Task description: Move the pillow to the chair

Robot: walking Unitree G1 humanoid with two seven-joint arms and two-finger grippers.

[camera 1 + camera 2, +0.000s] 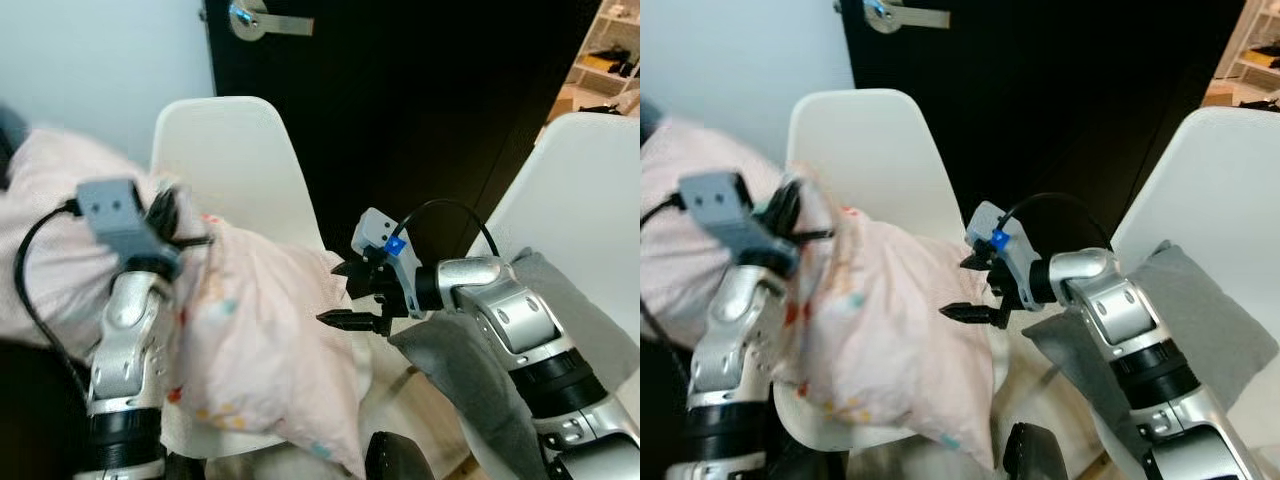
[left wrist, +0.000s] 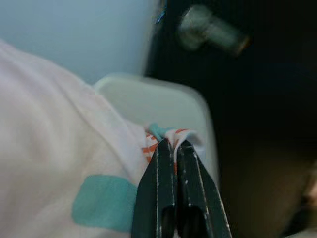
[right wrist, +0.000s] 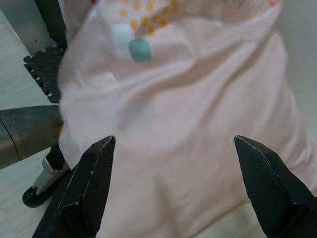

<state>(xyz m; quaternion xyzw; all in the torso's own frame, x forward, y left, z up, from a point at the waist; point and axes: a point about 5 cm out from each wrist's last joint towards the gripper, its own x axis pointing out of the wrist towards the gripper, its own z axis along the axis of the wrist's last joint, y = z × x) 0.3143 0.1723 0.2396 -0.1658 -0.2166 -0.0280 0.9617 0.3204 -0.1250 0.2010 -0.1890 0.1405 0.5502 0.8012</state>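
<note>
The pink patterned pillow [image 1: 265,340] hangs over the seat of the left white chair [image 1: 235,160], its long axis sloping down from far left to near right. The left gripper [image 2: 171,148] is pinched tight on a fold near the pillow's middle – carrying the weight. The right gripper [image 1: 350,300], fingers spread wide, faces the pillow's right side, just beside it.

We saw our left gripper [image 2: 176,148] with its jaws pressed together, pinching a fold of the pale pink pillow [image 2: 54,148] near its middle, where orange and teal print showed. A teal patch [image 2: 101,210] lay on the fabric beside the jaws. Behind the pillow rose the white chair back [image 2: 163,101], then a dark door [image 2: 262,99] with a blurred metal handle [image 2: 210,27], and a pale blue wall [image 2: 74,34].
</note>
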